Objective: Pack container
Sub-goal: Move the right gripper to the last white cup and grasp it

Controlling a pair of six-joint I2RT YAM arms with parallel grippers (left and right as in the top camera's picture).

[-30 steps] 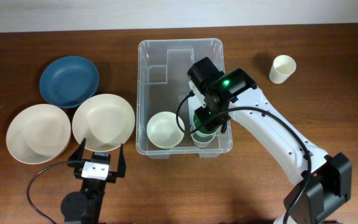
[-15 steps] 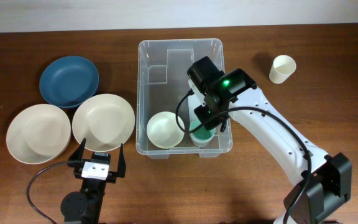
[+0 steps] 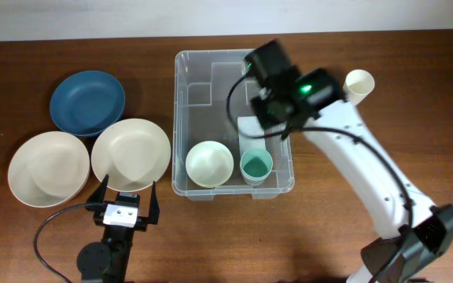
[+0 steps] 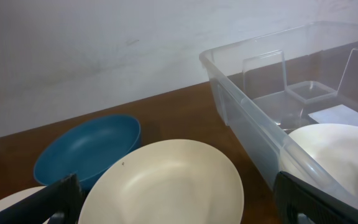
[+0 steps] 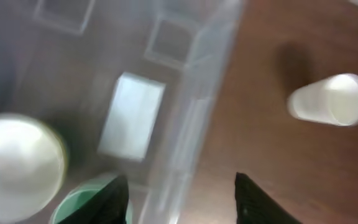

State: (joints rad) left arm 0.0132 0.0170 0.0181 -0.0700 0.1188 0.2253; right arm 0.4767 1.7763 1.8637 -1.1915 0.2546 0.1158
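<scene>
Two dishes lie in the clear container (image 3: 226,53) at table centre: a cream bowl (image 3: 209,163) in its 7 o'clock corner and a green cup (image 3: 256,165) at 5 o'clock. The right gripper (image 5: 182,202), jaws apart and empty, hangs over the 3 o'clock wall. The likely next target is the white cup (image 3: 358,86) at 2 o'clock, so the gripper should clear the rim first. The left gripper (image 3: 128,192) stands wide open.

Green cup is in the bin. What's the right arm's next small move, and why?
Probably carry the right tool across to hover over the white cup. The tool is open and empty, the green cup already stands inside the container, and the white cup is the nearest item outside it.
</scene>
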